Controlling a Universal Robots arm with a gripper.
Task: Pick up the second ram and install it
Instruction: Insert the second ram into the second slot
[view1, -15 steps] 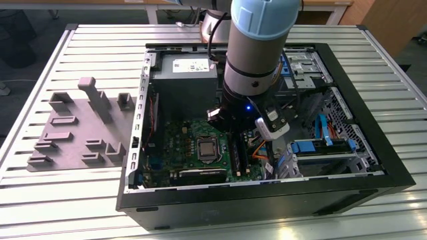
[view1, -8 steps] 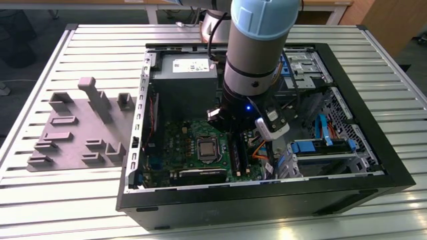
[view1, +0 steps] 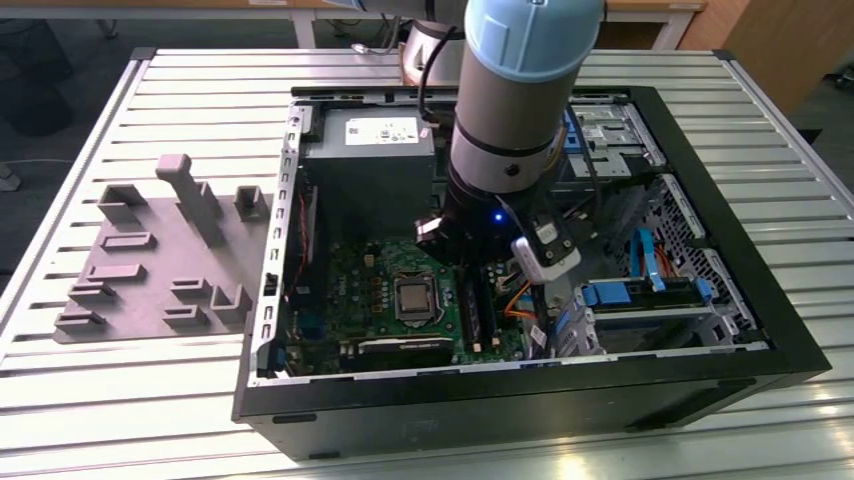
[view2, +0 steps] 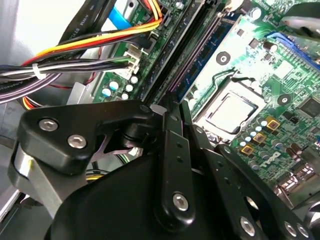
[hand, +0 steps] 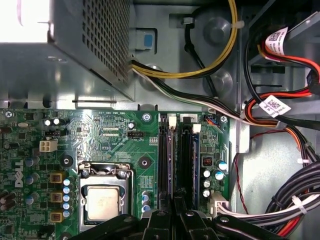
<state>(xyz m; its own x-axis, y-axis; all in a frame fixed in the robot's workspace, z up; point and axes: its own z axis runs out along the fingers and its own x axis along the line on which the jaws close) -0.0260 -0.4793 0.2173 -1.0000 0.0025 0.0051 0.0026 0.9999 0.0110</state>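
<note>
The arm has its claw (hand: 175, 212) down inside the open computer case (view1: 747, 300), directly over the memory slots (hand: 172, 155) that run beside the processor socket (hand: 103, 200) on the green motherboard (hand: 100, 145); in both wrist views the black fingers (view2: 172, 145) stand pressed close together at the slot line, so the claw reads as closed, though whether anything thin sits between them I cannot tell; the second ram (hand: 196, 160) appears, as a judgement, to be the blue-edged stick already standing in a slot just beside the fingertips, which would put the task late in its course (picked up and brought to the board, with full seating not confirmable from these angles); the white latches (hand: 172, 121) at the far end of the slots show, but whether they have snapped in is too small to judge; counted: 1 arm, 1 claw, 1 case, 1 motherboard, 1 processor socket, 2 white slot latches seen in the first wrist view, 1 grey power supply box (view1: 367, 165), several blue drive brackets (view1: 627, 292) at the exterior view's right, and 1 grey parts tray (view1: 147, 270) lying on the slatted surface (view1: 80, 400) at the exterior view's left, well apart from the case, with no blue stick showing on it.
</note>
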